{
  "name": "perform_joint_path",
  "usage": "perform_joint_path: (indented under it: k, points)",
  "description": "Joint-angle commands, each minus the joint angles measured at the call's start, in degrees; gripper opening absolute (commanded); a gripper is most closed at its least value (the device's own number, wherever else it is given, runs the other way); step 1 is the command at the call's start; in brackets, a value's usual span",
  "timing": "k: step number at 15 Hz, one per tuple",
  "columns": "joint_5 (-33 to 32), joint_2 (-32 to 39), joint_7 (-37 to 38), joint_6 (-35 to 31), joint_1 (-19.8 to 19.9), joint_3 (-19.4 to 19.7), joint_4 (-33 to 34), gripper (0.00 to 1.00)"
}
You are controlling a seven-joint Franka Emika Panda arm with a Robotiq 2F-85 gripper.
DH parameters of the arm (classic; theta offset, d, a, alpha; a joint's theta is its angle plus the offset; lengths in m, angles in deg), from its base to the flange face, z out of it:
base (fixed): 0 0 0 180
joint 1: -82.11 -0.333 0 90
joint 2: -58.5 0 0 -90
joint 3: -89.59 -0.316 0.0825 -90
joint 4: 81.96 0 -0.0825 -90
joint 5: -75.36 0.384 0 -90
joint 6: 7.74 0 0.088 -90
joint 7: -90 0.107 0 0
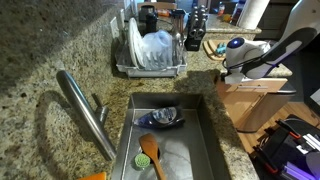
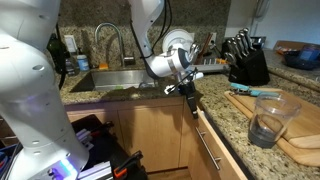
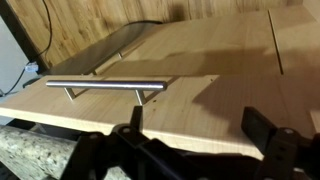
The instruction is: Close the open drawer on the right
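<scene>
Spread wide with nothing between its fingers (image 3: 133, 122), the gripper (image 3: 193, 120) hangs close over the light tan wooden front of the drawer (image 3: 200, 60) in the wrist view. A brushed steel bar handle (image 3: 105, 87) lies on that front at 10 o'clock from the gripper, apart from both fingers. Speckled granite counter (image 3: 30, 150) edges the frame at 8 o'clock.

In an exterior view the gripper (image 2: 190, 98) points down just past the counter edge (image 2: 225, 112), with the drawer (image 2: 205, 140) directly beneath it at 5 o'clock, below the counter lip. How far the drawer stands out cannot be told from here. In an exterior view the tan drawer (image 1: 255, 100) sits at 4 o'clock from the arm's end, beside the steel sink (image 1: 210, 130).

Farther out on the counter, a glass (image 2: 268, 120) stands beside a wooden board (image 2: 295, 135) at 3 o'clock, and a knife block (image 2: 245, 65) stands at 2 o'clock.
</scene>
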Motion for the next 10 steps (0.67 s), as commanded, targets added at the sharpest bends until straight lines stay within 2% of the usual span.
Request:
perform_joint_path:
  k: [1, 3, 8, 10]
  points:
    - [0.0, 1.1, 0.9, -0.9, 0.3, 0.0, 1.6, 1.0]
    - [0.6, 2.3, 1.1, -1.0, 0.2, 0.0, 3.5, 1.0]
    - [9.9, 1.0, -10.2, 12.9, 1.1, -5.3, 1.2, 1.0]
    - [14.1, 0.7, -14.4, 14.4, 1.3, -6.9, 0.9, 1.0]
